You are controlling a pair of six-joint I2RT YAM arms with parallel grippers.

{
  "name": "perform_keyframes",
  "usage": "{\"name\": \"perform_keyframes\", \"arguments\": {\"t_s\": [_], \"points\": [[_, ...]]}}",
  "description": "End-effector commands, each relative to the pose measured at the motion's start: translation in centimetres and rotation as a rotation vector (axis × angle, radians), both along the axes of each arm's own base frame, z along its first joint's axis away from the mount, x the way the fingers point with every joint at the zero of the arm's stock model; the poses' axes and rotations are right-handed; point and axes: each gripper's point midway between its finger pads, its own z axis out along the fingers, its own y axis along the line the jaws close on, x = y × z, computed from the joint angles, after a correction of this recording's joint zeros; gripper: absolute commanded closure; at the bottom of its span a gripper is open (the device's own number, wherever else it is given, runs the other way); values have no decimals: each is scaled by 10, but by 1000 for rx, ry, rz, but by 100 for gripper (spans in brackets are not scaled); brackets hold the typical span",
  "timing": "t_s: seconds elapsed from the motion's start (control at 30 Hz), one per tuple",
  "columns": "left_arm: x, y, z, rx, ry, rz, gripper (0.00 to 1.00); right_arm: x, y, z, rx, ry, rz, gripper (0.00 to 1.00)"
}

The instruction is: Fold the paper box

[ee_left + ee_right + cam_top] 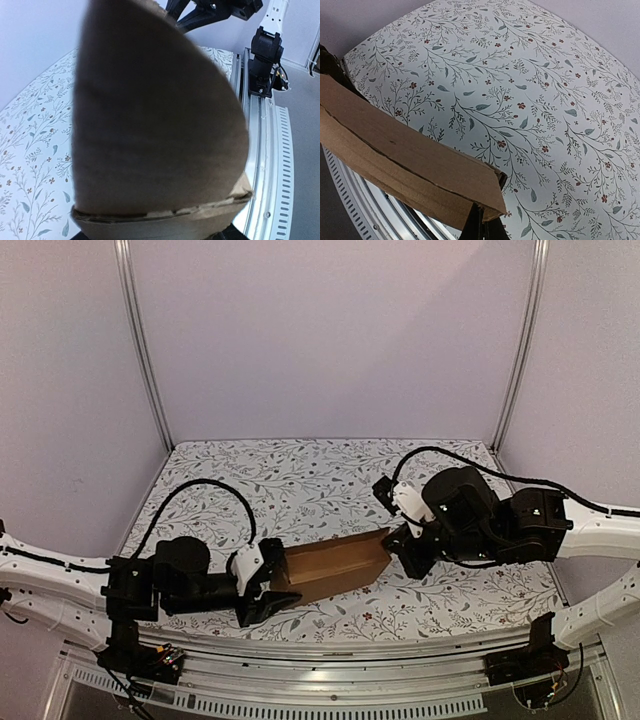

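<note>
The paper box (pixel 335 565) is a brown cardboard shape held up above the flowered table near the front, between my two grippers. My left gripper (pixel 270 585) has the box's left end between its fingers and is shut on it. In the left wrist view the cardboard (pixel 155 125) fills the middle of the frame and hides the fingers. My right gripper (pixel 400 540) is at the box's right end. In the right wrist view its fingers (pixel 481 210) are shut, their tips against the lower edge of the box's corner (pixel 405 165). Whether a flap is pinched there I cannot tell.
The flowered tablecloth (pixel 320 480) runs back to pale walls on three sides. A metal rail (pixel 320 655) runs along the near edge. The right arm's base (pixel 265 60) stands on that rail.
</note>
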Motion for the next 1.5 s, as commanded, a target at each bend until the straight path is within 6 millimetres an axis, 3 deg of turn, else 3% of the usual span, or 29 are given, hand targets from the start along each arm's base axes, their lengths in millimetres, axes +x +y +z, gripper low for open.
{"name": "perform_keyframes", "arguments": {"t_s": [0.0, 0.33, 0.73, 1.1, 1.47], "points": [[9, 5, 12, -58, -22, 64, 100, -24, 35, 24, 155, 50, 125, 100], [3, 11, 27, -138, -13, 50, 100, -25, 32, 16, 149, 63, 118, 100], [1, 29, 60, -294, -26, 67, 100, -24, 27, 13, 155, 42, 85, 100], [7, 33, 72, -388, -11, 116, 100, -23, 29, 0, 138, 10, 32, 100], [12, 32, 77, -433, -9, 143, 100, -16, 29, -1, 203, 17, -60, 100]]}}
